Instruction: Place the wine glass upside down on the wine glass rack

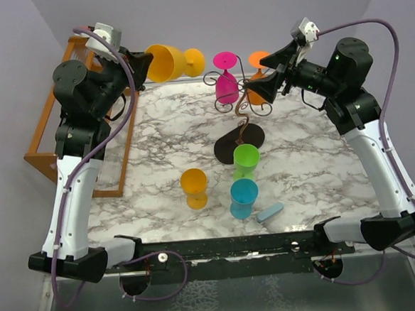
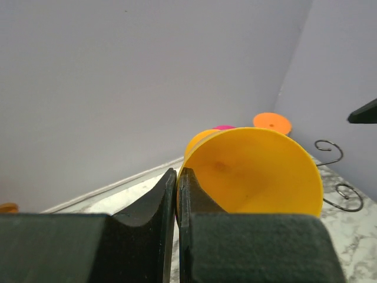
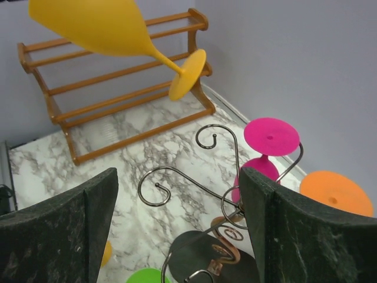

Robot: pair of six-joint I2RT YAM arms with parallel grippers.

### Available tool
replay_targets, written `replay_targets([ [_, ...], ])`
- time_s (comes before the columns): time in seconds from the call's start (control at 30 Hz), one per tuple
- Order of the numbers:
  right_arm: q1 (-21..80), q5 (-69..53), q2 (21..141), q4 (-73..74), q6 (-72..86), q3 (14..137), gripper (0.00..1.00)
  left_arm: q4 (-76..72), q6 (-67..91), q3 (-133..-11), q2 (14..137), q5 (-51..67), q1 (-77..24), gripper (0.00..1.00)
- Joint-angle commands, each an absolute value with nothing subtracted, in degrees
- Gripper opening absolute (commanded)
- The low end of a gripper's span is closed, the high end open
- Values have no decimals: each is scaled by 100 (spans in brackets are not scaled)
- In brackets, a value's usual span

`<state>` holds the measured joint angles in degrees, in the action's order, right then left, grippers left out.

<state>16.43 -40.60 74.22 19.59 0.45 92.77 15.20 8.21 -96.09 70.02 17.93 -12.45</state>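
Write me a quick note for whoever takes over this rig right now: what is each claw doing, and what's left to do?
Left gripper: shut on the yellow wine glass, pinching its rim, glass on its side in the air.
Right gripper: open, empty, above the wine glass rack.
Done: pink glass hangs upside down on the rack; orange glass seems to as well.
Left: turn the yellow glass foot-up and hang it on a free arm.
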Motion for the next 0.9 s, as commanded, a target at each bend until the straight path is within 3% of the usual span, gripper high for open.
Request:
replay_targets([
  [0.0, 1626, -4470, 7643, 1359, 911, 9366, 80, 866, 1693, -9720, 7230, 2699, -1225, 0],
  [0.67, 1729, -4114, 8035, 1082, 2795, 9036, 56, -95, 2388, -9353, 7707, 3410, -1406, 0],
  [0.87, 1806, -3850, 8180, 1196, 2793, 9053, 53, -119, 2388, -9334, 7772, 3421, -1482, 0],
])
